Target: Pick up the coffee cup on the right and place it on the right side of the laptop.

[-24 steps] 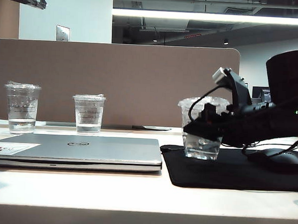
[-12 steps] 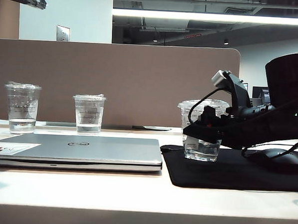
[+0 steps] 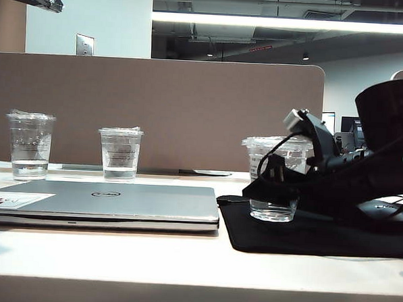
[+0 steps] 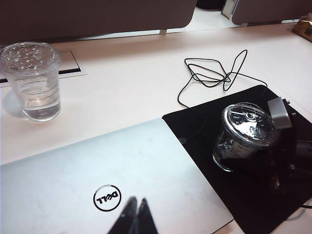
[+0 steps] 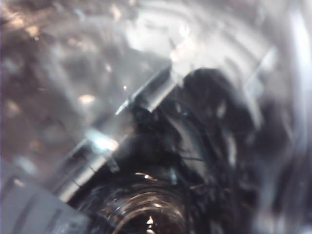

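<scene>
Behind the white desk (image 3: 182, 265) stands a tan partition panel (image 3: 156, 108), with a dim office ceiling and a long strip light above it. On the desk, at the lower left of the exterior view, lies the slim silver-grey Dell laptop (image 3: 111, 202), shut, its round logo up and a white sticker with red print at its left corner. Just right of it a black mouse pad (image 3: 305, 231) covers the desk, one edge touching or nearly touching the laptop's right side.

On that pad stands the coffee cup (image 3: 276, 178), a clear plastic cup with a clear lid, a white printed label down its side and a little water at the bottom. It is upright, to the right of the laptop. The left wrist view shows it from above (image 4: 243, 136) on the pad beside the laptop's corner.

The right gripper (image 3: 270, 190), black and cabled, reaches in from the right edge of the exterior view and sits around the lower half of the cup. Whether its jaws clasp the cup or stand loose of it cannot be told; the right wrist view is only a blur of clear plastic (image 5: 146, 122).

The left gripper (image 4: 134, 217) hovers over the laptop lid near the logo, its two dark fingertips pressed together, holding nothing.

Two clear ridged cups, one (image 3: 30, 145) at far left and one (image 3: 119, 153) nearer the middle, stand behind the laptop. A thin black cable (image 4: 214, 73) loops on the desk beyond the pad.
</scene>
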You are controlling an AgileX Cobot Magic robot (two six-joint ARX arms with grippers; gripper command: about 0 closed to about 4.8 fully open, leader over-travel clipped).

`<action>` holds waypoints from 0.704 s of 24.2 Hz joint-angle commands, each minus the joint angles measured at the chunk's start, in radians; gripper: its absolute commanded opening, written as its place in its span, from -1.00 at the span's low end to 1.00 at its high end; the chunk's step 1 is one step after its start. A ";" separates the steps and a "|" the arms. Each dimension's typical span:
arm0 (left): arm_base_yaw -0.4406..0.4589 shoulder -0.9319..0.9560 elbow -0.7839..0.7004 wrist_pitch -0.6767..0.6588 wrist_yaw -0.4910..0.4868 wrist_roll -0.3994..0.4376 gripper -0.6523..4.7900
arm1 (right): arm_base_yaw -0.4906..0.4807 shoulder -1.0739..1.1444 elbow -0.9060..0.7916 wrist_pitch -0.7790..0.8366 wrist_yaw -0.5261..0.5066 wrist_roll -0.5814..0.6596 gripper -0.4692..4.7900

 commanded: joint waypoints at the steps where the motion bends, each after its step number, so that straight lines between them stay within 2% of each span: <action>1: 0.000 -0.002 0.005 0.011 0.006 0.000 -0.78 | 0.001 -0.058 -0.001 -0.054 -0.002 -0.001 1.00; 9: 0.000 -0.002 0.005 0.011 0.006 0.000 -0.78 | 0.000 -0.243 -0.008 -0.374 0.000 -0.012 1.00; 13: 0.000 -0.002 0.005 0.011 0.006 0.000 -0.78 | 0.000 -0.285 -0.008 -0.438 0.006 -0.058 1.00; 17: 0.000 -0.002 0.005 0.011 0.006 0.000 -0.78 | 0.000 -0.291 -0.007 -0.435 0.007 -0.162 1.00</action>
